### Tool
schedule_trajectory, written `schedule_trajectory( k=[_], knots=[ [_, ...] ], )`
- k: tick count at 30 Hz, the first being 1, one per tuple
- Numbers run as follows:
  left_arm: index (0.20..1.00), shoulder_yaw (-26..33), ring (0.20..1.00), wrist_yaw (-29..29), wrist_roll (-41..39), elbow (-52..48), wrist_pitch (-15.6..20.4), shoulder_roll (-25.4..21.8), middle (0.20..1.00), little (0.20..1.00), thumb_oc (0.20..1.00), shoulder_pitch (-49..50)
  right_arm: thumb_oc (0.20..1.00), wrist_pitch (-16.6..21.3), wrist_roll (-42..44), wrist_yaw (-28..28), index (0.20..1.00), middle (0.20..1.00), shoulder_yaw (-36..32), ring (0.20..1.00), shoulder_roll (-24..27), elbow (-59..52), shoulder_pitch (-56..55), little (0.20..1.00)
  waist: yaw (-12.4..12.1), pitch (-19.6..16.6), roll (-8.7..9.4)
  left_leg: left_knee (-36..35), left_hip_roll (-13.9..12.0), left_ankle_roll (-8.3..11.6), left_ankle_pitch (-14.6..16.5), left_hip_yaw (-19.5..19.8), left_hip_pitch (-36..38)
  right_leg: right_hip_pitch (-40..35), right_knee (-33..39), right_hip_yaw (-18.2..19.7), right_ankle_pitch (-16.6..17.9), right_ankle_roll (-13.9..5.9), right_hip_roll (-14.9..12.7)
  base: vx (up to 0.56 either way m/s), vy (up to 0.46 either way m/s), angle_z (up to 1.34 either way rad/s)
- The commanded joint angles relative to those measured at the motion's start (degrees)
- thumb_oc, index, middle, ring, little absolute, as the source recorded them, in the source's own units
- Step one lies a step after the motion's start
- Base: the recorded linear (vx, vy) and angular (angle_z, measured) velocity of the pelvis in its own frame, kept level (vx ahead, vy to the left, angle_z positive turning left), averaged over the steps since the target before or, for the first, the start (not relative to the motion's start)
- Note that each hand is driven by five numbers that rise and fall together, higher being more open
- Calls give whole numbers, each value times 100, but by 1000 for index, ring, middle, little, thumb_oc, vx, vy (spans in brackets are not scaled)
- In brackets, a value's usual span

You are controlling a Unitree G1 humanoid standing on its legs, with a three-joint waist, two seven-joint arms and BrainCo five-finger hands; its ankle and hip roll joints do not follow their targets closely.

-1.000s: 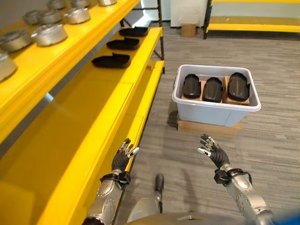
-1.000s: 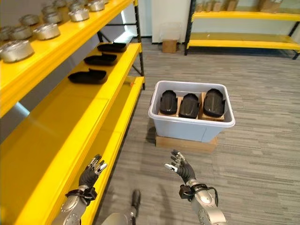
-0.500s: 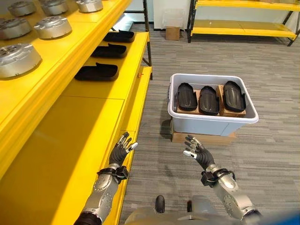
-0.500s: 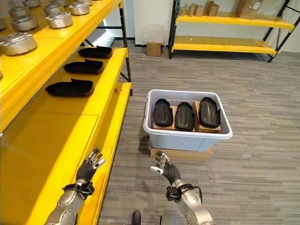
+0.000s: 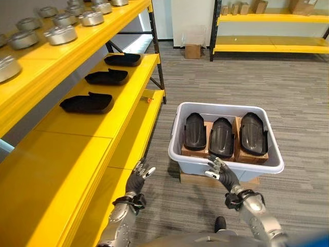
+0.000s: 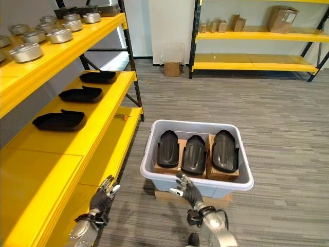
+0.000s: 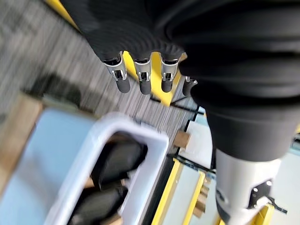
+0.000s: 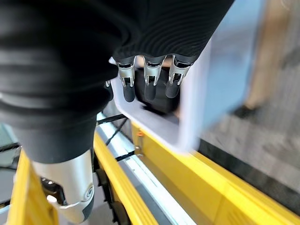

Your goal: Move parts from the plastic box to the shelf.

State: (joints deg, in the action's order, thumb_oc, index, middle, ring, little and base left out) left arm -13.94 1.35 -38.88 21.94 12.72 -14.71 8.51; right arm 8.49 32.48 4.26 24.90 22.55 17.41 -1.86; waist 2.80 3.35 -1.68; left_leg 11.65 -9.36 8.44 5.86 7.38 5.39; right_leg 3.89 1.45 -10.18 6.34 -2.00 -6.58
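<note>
Box [image 5: 226, 167] dead ahead on the floor, propped on a cardboard slab [image 6: 169, 196], three black parts [image 5: 223, 136] lying side by side inside on brown card. Shelf [image 5: 77, 128] running along the left, three more black parts [image 5: 86, 103] already lined up on its middle level, silver discs [image 5: 60, 34] on the level above.

Right hand [image 5: 220, 170] up at the box's near rim, fingers loosely spread, holding nothing. Hard to tell whether touching the rim or just short of it. Left hand [image 5: 139, 177] low beside the shelf's yellow edge, fingers relaxed and open, also empty. Both wrist views agree: fingers straight-ish, nothing between them.

Looks like the approach to the next pick, no part lifted yet.

Risks from here, as a guess: parts lying close to each other, so a grab at the middle one could drag a neighbour or catch on it. Smooth, curved shells, likely slippery under a one-handed pinch; a shallow grip might let one slide out over the floor. Box sitting on that slab, so a push on the near rim could shift or tip it. Left hand close to the shelf edge, and a careless swing could knock it.
</note>
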Motion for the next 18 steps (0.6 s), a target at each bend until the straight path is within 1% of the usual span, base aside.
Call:
schedule_trajectory(
  k=[1, 2, 3, 4, 5, 6, 7, 8, 9, 11, 12, 13, 14, 15, 16, 17, 18],
  knots=[
    [1000, 27, 1000, 3, -187, -293, 299, -361, 1000, 1000, 1000, -432, 1000, 319, 188, 20, 1000, 1000, 2, 1000, -62, -312, 14, 1000, 75, 75, 25, -115, 60, -303, -639, 169, 153, 436, -664, 259, -190, -355, -364, 217, -332, -2],
    [1000, 28, 1000, 5, -212, -284, 290, -362, 1000, 1000, 1000, -444, 1000, 313, 203, 25, 1000, 1000, 0, 1000, -34, -273, 17, 1000, 54, 93, 54, 226, 33, -298, -976, 221, 19, 358, -632, 285, -257, -266, -279, 157, -242, 11],
    [1000, 17, 1000, 18, -232, -294, 291, -363, 1000, 1000, 1000, -441, 1000, 311, 213, 9, 1000, 1000, 0, 1000, -11, -272, 10, 1000, 40, 126, 84, 574, 66, -300, -1150, 267, -151, 269, -594, 278, -315, -199, -242, 120, -239, 20],
    [1000, -1, 1000, 21, -243, -345, 281, -380, 1000, 1000, 1000, -439, 1000, 329, 245, 0, 1000, 1000, -5, 1000, 40, -311, 6, 1000, -5, 210, 175, 1161, 185, -324, -1301, 325, -464, 168, -545, 297, -337, -113, -247, 84, -225, 15],
    [1000, -23, 1000, 14, -242, -349, 262, -385, 1000, 1000, 1000, -451, 1000, 344, 262, -11, 1000, 1000, -7, 1000, 88, -334, 17, 1000, -53, 293, 252, 1580, 307, -368, -1346, 334, -693, 62, -492, 278, -356, -43, -254, 99, -245, 1],
    [1000, -38, 1000, 1, -241, -402, 243, -387, 1000, 1000, 1000, -428, 1000, 330, 247, -22, 1000, 1000, -23, 1000, 118, -375, -9, 1000, -69, 335, 308, 1835, 349, -407, -1326, 228, -809, -36, -449, 258, -404, 10, -231, 111, -199, -11],
    [1000, -43, 1000, 1, -240, -433, 208, -381, 1000, 1000, 1000, -408, 1000, 315, 222, -56, 1000, 1000, -36, 1000, 133, -391, -35, 1000, -81, 375, 332, 1876, 342, -416, -1305, 118, -931, -118, -404, 256, -446, 32, -221, 127, -136, -5],
    [1000, -62, 1000, 21, -240, -438, 201, -381, 1000, 1000, 1000, -407, 1000, 319, 224, -68, 1000, 1000, -52, 1000, 142, -396, -36, 1000, -94, 397, 334, 1598, 275, -407, -1265, -46, -1052, -188, -346, 235, -464, 15, -217, 142, -62, 3],
    [1000, -88, 1000, 19, -229, -408, 205, -378, 1000, 1000, 1000, -417, 1000, 328, 234, -101, 1000, 1000, -67, 1000, 146, -375, -28, 1000, -125, 397, 353, 1253, 251, -405, -1140, -119, -1149, -246, -266, 257, -486, -15, -209, 182, -5, 7],
    [1000, -142, 1000, 31, -212, -355, 215, -382, 1000, 1000, 1000, -410, 1000, 385, 246, -149, 1000, 1000, -119, 1000, 154, -374, -28, 1000, -150, 368, 346, 263, 50, -375, -1014, -314, -1166, -351, -146, 284, -506, -122, -204, 201, 65, 11],
    [1000, -168, 1000, 36, -183, -335, 234, -387, 1000, 1000, 1000, -399, 1000, 408, 235, -172, 1000, 1000, -147, 1000, 164, -381, -48, 1000, -166, 361, 319, -276, -54, -321, -1050, -376, -1184, -399, -85, 308, -529, -182, -192, 172, 122, -3],
    [1000, -195, 1000, 40, -165, -336, 243, -376, 1000, 1000, 1000, -395, 1000, 424, 206, -197, 1000, 1000, -175, 1000, 172, -366, -69, 1000, -178, 351, 272, -658, -169, -276, -1135, -422, -1226, -472, -33, 338, -558, -244, -204, 178, 170, -16],
    [1000, -152, 1000, 67, -165, -365, 242, -390, 1000, 1000, 1000, -344, 1000, 411, 210, -167, 1000, 1000, -208, 1000, 153, -375, -103, 1000, -182, 321, 205, -714, -231, -225, -1140, -426, -1169, -543, -3, 390, -581, -301, -221, 180, 177, -26],
    [1000, -143, 1000, 87, -137, -314, 240, -383, 1000, 1000, 1000, -321, 1000, 385, 178, -132, 1000, 1000, -217, 1000, 111, -336, -132, 1000, -183, 268, 170, -842, -212, -245, -1028, -436, -1050, -575, 14, 411, -573, -348, -250, 132, 125, -29],
    [1000, -144, 1000, 88, -136, -311, 242, -382, 1000, 1000, 1000, -320, 1000, 385, 177, -131, 1000, 1000, -218, 1000, 111, -336, -135, 1000, -195, 277, 172, -855, -213, -246, -1027, -451, -1025, -587, 17, 422, -573, -350, -251, 176, 187, -52],
    [1000, -132, 1000, 110, -137, -310, 255, -403, 1000, 1000, 1000, -333, 1000, 364, 206, -115, 1000, 1000, -262, 1000, 44, -302, -193, 1000, -161, 154, 149, -984, -159, -263, -954, -630, -914, -632, -9, 409, -537, -403, -389, 169, 209, -86],
    [1000, -124, 1000, 125, -157, -321, 260, -426, 1000, 1000, 1000, -331, 1000, 368, 244, -108, 1000, 1000, -285, 1000, 3, -341, -216, 1000, -156, 121, 157, -985, -91, -296, -886, -671, -861, -638, -32, 433, -524, -436, -458, 209, 262, -70]
  ],
)
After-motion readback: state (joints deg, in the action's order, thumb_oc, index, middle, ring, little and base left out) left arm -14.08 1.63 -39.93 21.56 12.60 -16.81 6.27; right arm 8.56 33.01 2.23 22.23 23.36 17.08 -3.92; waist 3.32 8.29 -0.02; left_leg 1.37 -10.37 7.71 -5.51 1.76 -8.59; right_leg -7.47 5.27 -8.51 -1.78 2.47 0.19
